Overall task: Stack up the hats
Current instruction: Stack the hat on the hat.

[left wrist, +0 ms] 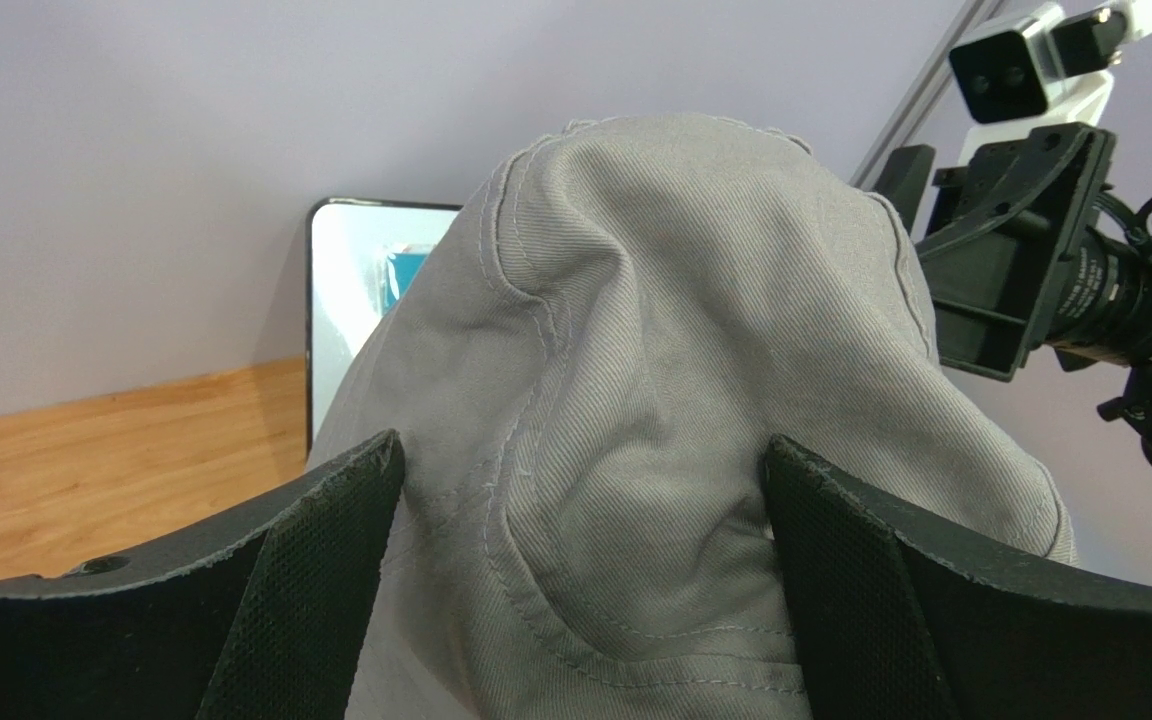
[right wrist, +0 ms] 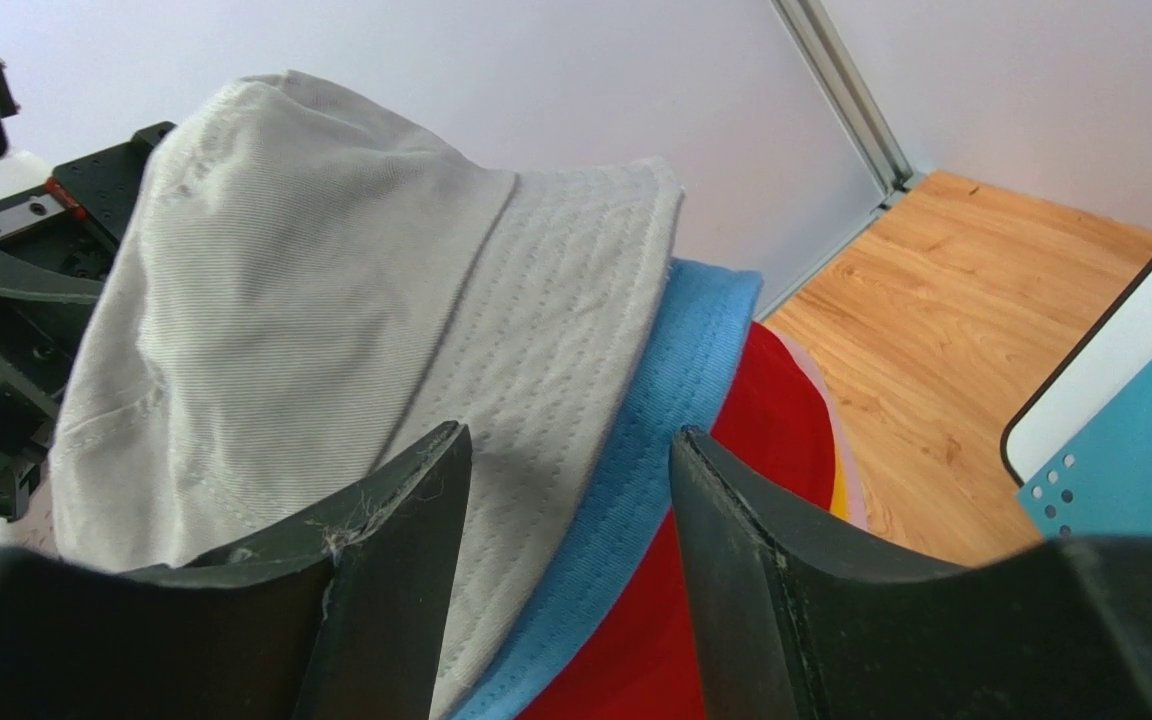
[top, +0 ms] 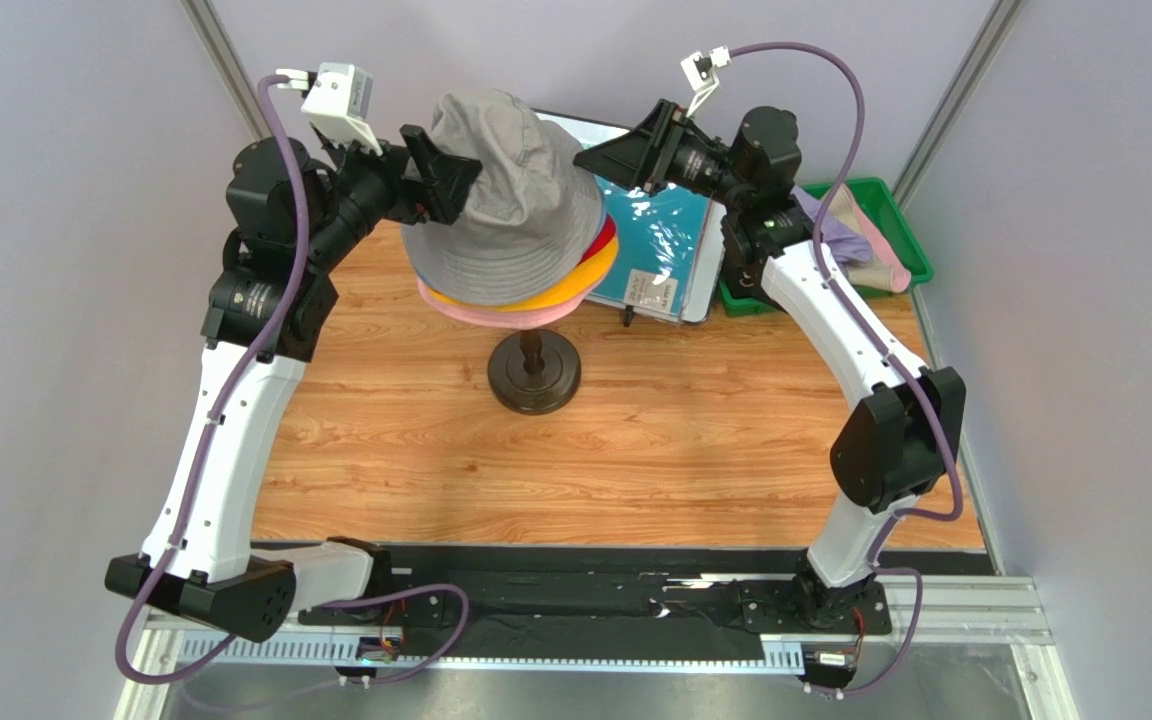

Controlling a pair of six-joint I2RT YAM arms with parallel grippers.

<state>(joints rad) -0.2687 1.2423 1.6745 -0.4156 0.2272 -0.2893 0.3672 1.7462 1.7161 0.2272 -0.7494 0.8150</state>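
At left, left gripper (top: pixel 444 173) wide open, astride the crown of the grey bucket hat (top: pixel 515 188). Beneath: blue hat (right wrist: pixel 672 405), red hat (top: pixel 597 245), orange-yellow hat (top: pixel 575 285), pink hat (top: pixel 462 312), all on a dark-based stand (top: pixel 534 375). Right gripper (top: pixel 615 158) half open around grey and blue brims. Far right, lavender hat (top: pixel 842 225) in green bin (top: pixel 913 248).

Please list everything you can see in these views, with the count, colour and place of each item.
grey bucket hat: 1, grey-beige, top of the stack on the stand
blue hat: 1, blue, directly under the grey one
red hat: 1, red, under the blue
orange-yellow hat: 1, orange-yellow, lower in the stack
pink hat: 1, pink, bottom brim
stand base: 1, dark, round, mid-table
teal sheet: 1, teal with white frame, behind the stack
green bin: 1, green, far right
lavender cloth: count unclear, lavender, in the bin
table: 1, wood
left gripper: 1, black, open around the crown
right gripper: 1, black, open over the brims
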